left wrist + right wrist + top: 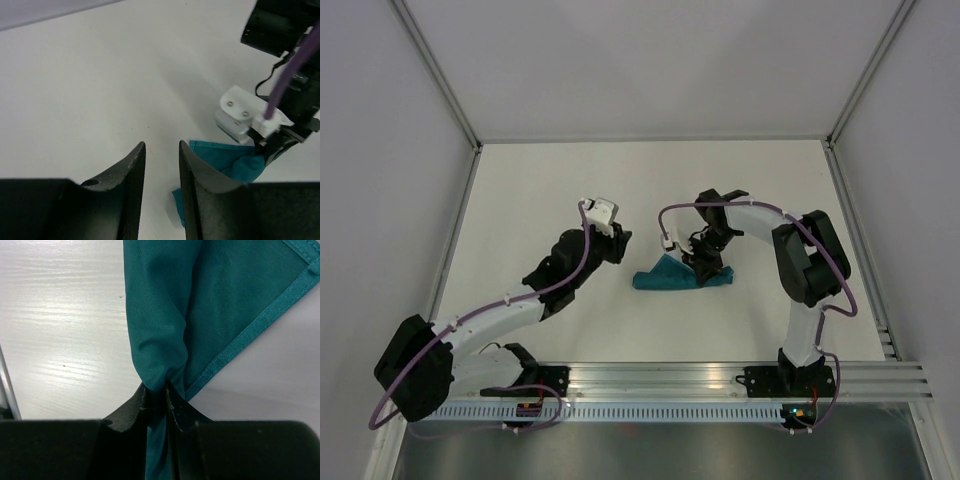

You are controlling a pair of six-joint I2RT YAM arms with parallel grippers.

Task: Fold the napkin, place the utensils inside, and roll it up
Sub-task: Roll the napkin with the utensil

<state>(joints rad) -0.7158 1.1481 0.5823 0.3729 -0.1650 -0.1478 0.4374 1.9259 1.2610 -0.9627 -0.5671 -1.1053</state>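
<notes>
Wide white table (530, 200) first, with the left arm (490, 320) and right arm (805, 265) both reaching out over it. The napkin (672, 279) lies partly rolled into a long teal band, with a corner still sticking out. It is right under the right gripper (157, 390), and off to the right of the left gripper (162, 147), apart from it. Right side now: its fingers (131, 415) are clamped on a gathered pinch of cloth. The fabric rises out of the tips in a thick pleat, and a hemmed edge (260, 322) runs away up and to the right of them. Left side: fingers (131, 172) stand apart, bare table showing through the gap, nothing between them. The cloth's nearest corner lies just beyond the right-hand fingertip. No utensils show in any view, so I cannot tell where they are, or whether any are tucked inside. My read: the fold itself is done, and rolling up looks under way
</notes>
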